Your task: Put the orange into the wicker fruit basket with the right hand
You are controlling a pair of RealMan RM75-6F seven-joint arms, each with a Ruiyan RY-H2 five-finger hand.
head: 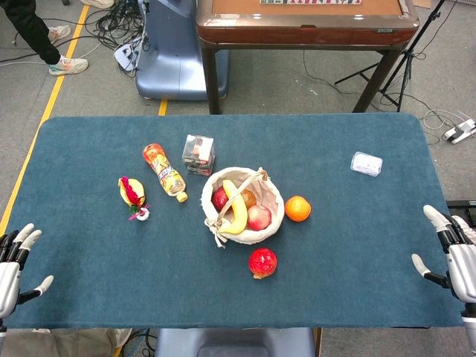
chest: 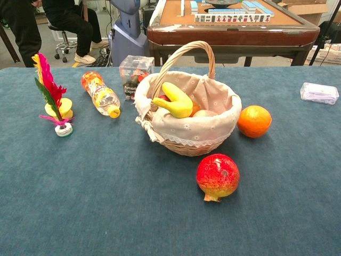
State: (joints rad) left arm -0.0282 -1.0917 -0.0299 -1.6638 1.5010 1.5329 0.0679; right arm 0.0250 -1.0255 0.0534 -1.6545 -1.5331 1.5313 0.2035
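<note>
The orange (head: 297,209) sits on the blue worktop (head: 357,245), just beside the basket (head: 273,221) on its right, apart from both hands. The basket is cloth-lined and holds a banana (head: 236,212) and other fruit. A pomegranate (head: 262,262) lies in front of it. The right hand (head: 454,249) hovers above the worktop's right edge, fingers (head: 435,217) spread and holding nothing. The left hand (head: 13,260) hovers above the left edge, fingers likewise apart and empty. A bottle (head: 164,172) lies to the basket's left.
</note>
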